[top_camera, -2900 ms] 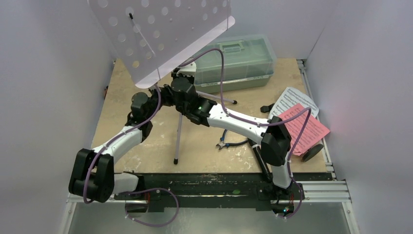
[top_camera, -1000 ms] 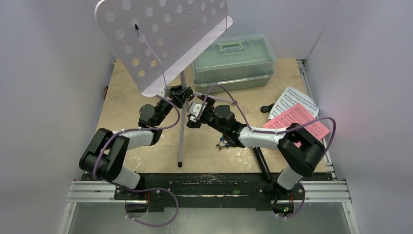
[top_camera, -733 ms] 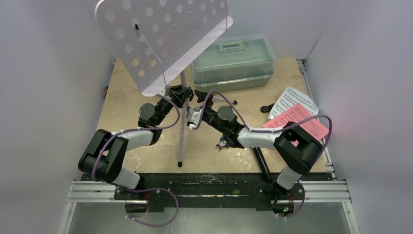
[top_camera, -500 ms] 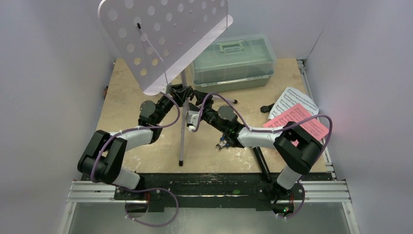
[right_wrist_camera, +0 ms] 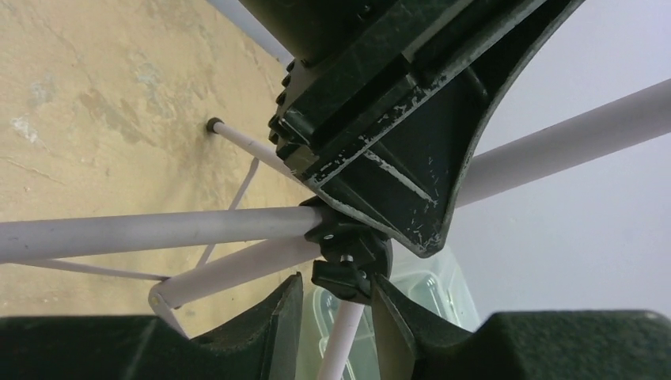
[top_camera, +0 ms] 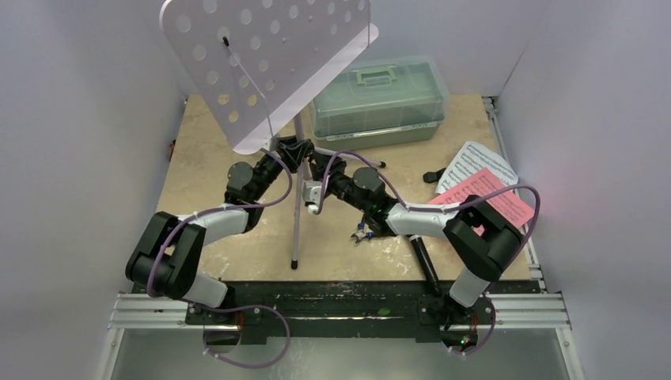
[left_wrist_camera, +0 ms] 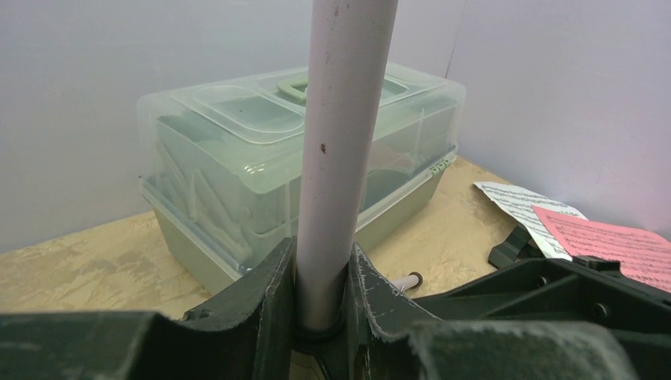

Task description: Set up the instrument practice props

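my overhead camera looks down on the whole worktop (top_camera: 198,142); both wrist cameras press close to the music stand (left_wrist_camera: 340,158), shared by all.

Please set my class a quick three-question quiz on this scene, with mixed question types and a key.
1. True or false: the pink sheet lies partly over the white sheet.
2. What does the left pincer clamp? A) the pole of the music stand B) the pliers C) the pink sheet
3. Fill in: the lid of the green toolbox is ____.
Key: 1 true; 2 A; 3 shut.
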Motion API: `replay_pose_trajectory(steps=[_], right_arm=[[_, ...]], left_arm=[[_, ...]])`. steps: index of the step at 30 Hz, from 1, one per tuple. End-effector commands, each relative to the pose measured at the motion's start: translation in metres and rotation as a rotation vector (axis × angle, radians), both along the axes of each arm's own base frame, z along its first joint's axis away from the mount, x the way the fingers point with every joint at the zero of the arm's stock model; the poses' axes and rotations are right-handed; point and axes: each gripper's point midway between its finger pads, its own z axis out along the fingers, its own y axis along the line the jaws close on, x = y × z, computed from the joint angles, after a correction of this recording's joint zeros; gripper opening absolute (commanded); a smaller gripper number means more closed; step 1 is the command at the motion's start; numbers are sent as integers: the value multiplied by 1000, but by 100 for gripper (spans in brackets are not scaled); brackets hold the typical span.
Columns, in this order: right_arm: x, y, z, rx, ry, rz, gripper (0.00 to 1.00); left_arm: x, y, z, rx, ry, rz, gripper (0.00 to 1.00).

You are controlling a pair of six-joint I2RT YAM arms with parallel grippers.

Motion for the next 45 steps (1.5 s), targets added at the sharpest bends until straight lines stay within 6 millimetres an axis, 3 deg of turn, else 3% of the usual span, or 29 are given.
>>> replay_pose_trajectory(steps=[1, 5, 10, 13, 15, 17, 21, 22, 24, 28, 30, 35, 36, 41, 45], right_arm=[[7, 5, 20, 36, 13, 56, 40], [14, 9, 8, 8, 38, 48, 38], [20, 9, 12, 113, 92, 15, 34], [13, 11, 18, 205, 194, 35, 20], [6, 12, 21, 270, 282, 56, 4], [0, 13, 26, 374, 386, 71, 1], [-13, 26, 42, 605, 675, 129, 7], [-9, 25, 46, 700, 776, 91, 1], [-1, 21, 51, 947, 1020, -1, 0], [3, 3, 34, 1427, 1475, -112, 0], [-2, 10, 48, 1537, 1619, 37, 0], [-8, 22, 95, 1664, 1795, 379, 0], [-9, 21, 99, 1688, 1817, 412, 2], [-11, 9, 100, 1785, 1895, 451, 32], [-8, 0, 81, 1764, 1799, 280, 56]], left_arm=[[15, 20, 14, -51, 12, 92, 0], [15, 20, 15, -57, 14, 89, 0], [15, 21, 14, -54, 19, 95, 0], [15, 21, 13, -53, 23, 96, 0], [15, 21, 12, -53, 25, 95, 0], [16, 20, 11, -54, 31, 94, 0], [17, 19, 9, -58, 38, 90, 0], [17, 19, 8, -57, 41, 90, 0], [17, 19, 7, -59, 45, 88, 0], [18, 17, 6, -61, 49, 78, 0], [19, 17, 3, -54, 56, 79, 0], [20, 17, -2, -35, 63, 84, 0], [21, 16, -2, -32, 62, 82, 0], [21, 17, 0, -17, 58, 80, 0], [22, 15, -3, -9, 68, 75, 0]])
